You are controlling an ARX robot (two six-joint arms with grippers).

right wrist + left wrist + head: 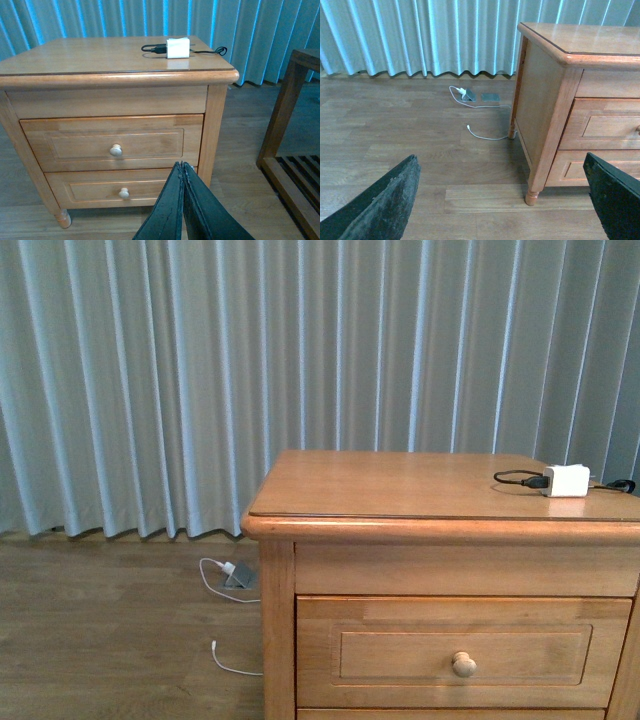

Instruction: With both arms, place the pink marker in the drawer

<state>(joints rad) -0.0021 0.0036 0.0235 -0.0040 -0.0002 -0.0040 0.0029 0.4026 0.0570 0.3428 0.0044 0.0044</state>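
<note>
Right end effector (pixel 182 172) pressed closed, empty; left end effector (pixel 502 200) spread wide; drawer (pixel 107 143) shut.

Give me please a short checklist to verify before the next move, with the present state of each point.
1. Upper drawer open to receive the marker: not ok, it is shut, and so is the lower drawer.
2. Upper knob free of obstacles: ok, nothing is in front of it.
3. Pink marker located: not ok, no view shows it; on the nightstand top only a white charger block with its black cable is seen.
4. Left gripper ready to grasp: ok, jaws wide apart and empty, above the floor.
5. Right gripper ready: not ok, jaws shut together, nothing visible between them.
</note>
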